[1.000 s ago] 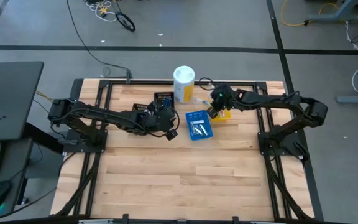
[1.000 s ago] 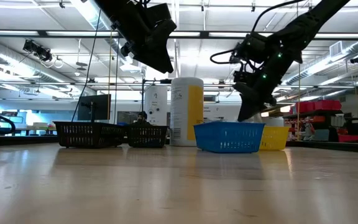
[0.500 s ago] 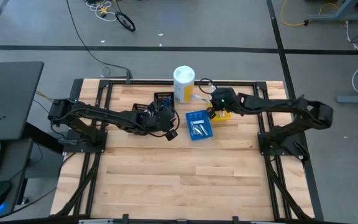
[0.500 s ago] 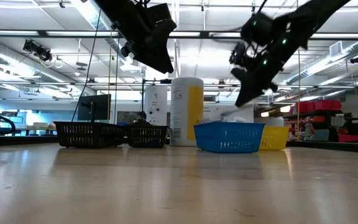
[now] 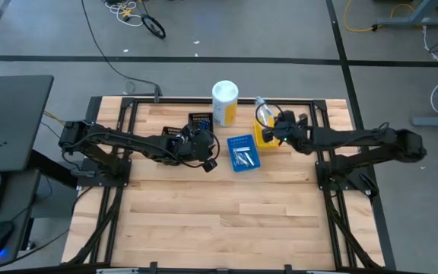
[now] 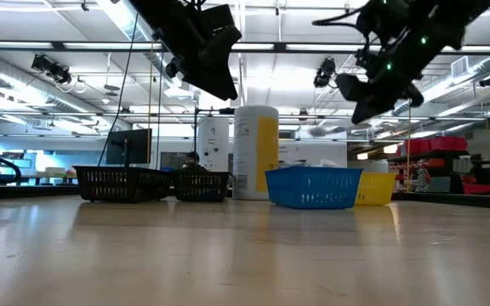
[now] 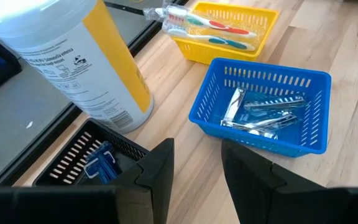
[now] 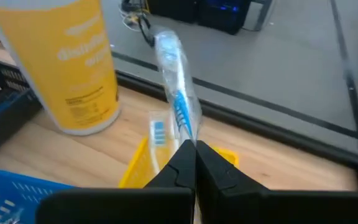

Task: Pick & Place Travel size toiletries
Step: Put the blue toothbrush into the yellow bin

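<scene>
The near half of the wooden table (image 5: 226,221) lies bare. Past it, at mid-depth, the left gripper (image 5: 206,154) hangs above the boards with its fingers (image 7: 160,171) parted and nothing between them. Just right of it sits the blue basket (image 5: 242,152), holding several shiny metal items (they look like nail clippers) (image 7: 263,115). Right of that basket, and raised well above the table, the right gripper (image 5: 272,129) has its jaws pressed together on the end of a clear-wrapped toothbrush (image 8: 178,102) with a white and blue handle, which sticks out past the fingertips, tilted. It hangs over the yellow basket (image 5: 265,137), which stands touching the far right corner of the blue one; in that basket lie more wrapped toothbrushes (image 7: 207,31) with teal and red handles. To the left, behind the left gripper, are two black baskets (image 5: 188,128), one holding a blue razor (image 7: 99,163). Farthest back, near the table's far edge, stands the tall white-and-yellow wipes canister (image 5: 224,103), between the black baskets and the yellow one
</scene>
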You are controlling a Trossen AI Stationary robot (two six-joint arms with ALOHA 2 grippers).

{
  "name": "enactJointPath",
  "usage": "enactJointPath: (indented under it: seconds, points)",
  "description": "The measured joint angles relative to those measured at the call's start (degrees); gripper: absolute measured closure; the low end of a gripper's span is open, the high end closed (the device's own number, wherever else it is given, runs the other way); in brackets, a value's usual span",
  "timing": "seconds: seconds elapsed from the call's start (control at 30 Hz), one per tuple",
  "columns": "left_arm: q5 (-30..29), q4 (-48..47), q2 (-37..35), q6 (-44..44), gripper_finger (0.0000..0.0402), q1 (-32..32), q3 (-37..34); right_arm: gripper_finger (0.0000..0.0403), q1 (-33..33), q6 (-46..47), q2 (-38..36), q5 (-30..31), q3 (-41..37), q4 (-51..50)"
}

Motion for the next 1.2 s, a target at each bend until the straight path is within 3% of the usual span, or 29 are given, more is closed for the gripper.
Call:
enactJointPath:
  seconds: [0.2, 0.4, 0.63, 0.9, 1.2]
  points:
    - [0.2, 0.0, 0.0, -0.3, 0.0261, 0.0, 0.0, 0.0402, -0.5, 0.7, 2.5, 0.8, -9.2, 15.6]
    - [0.2, 0.0, 0.0, -1.4, 0.0261, 0.0, 0.0, 0.0403, -1.4, 3.4, 3.5, 2.9, -13.8, 19.1]
    - [0.1, 0.0, 0.0, -2.6, 0.0261, 0.0, 0.0, 0.0403, -3.6, 3.7, 3.5, -5.8, -16.6, 24.9]
    - [0.2, 0.0, 0.0, -2.6, 0.0261, 0.0, 0.0, 0.04, -3.6, 3.3, 3.5, -10.6, -17.1, 23.5]
    - [0.2, 0.0, 0.0, -2.6, 0.0261, 0.0, 0.0, 0.0379, -3.7, 3.1, 3.5, -10.7, -17.1, 20.8]
